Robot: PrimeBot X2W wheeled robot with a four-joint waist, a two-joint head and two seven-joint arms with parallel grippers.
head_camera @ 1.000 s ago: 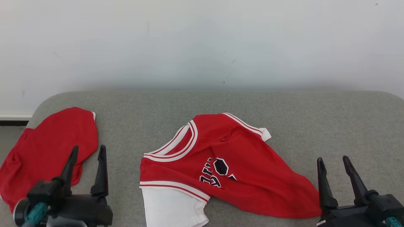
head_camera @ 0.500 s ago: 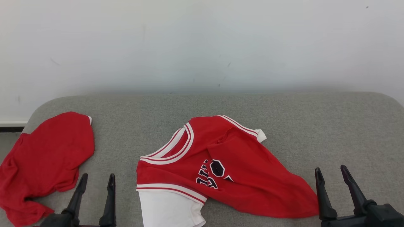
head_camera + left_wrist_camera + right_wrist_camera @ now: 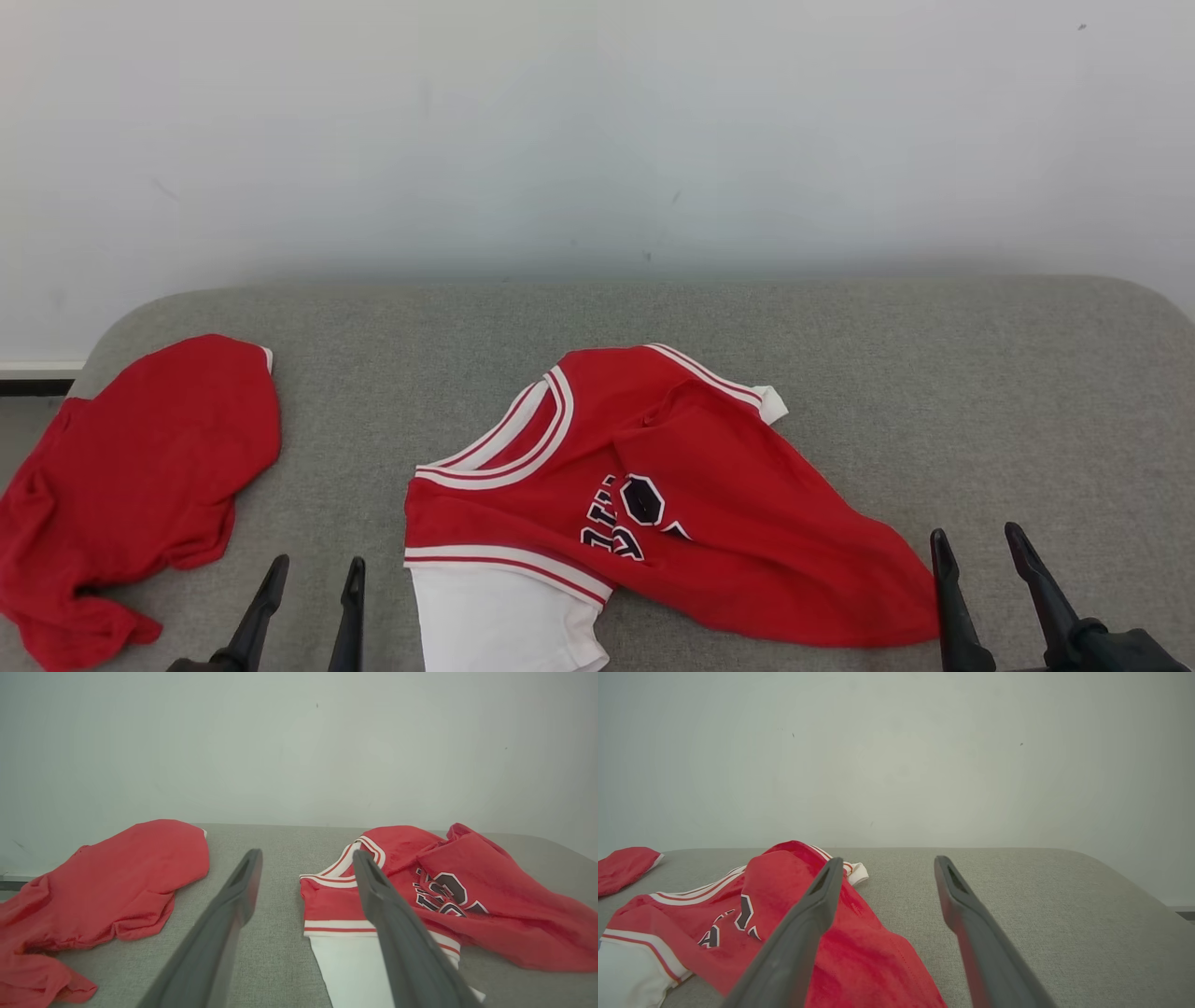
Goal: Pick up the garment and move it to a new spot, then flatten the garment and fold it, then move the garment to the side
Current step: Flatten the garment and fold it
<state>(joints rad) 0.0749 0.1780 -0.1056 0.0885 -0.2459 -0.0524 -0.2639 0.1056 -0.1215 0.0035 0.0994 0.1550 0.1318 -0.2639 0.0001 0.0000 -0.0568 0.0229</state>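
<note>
Item 1: pale off-white painted wall (image 3: 597, 131), bare, backing the whole scene.

Item 2: grey fabric-covered padded surface (image 3: 980, 392) with rounded corners, carrying both cloths.

Item 3: red-and-white basketball jersey with dark lettering (image 3: 691, 504), taken to be the task's garment. It lies mid-surface toward the near edge. It is rumpled, a red flap is thrown across part of the lettering, and a white panel juts out at the near left. It is neither flattened nor folded nor set aside.

Item 4: plain red crumpled garment (image 3: 140, 457), at the far left of the surface and well apart from the jersey (its part in the task cannot be told).

Item 5: right pincer (image 3: 975, 532), fingers parted and empty, just beside the jersey's right-hand tip.

Item 6: left pincer (image 3: 317, 562), fingers parted and empty, low between the two garments and touching neither.

Progress, as judged: nothing is visibly done. Pick-up, relocation, flattening, folding and the move to the side all remain
</note>
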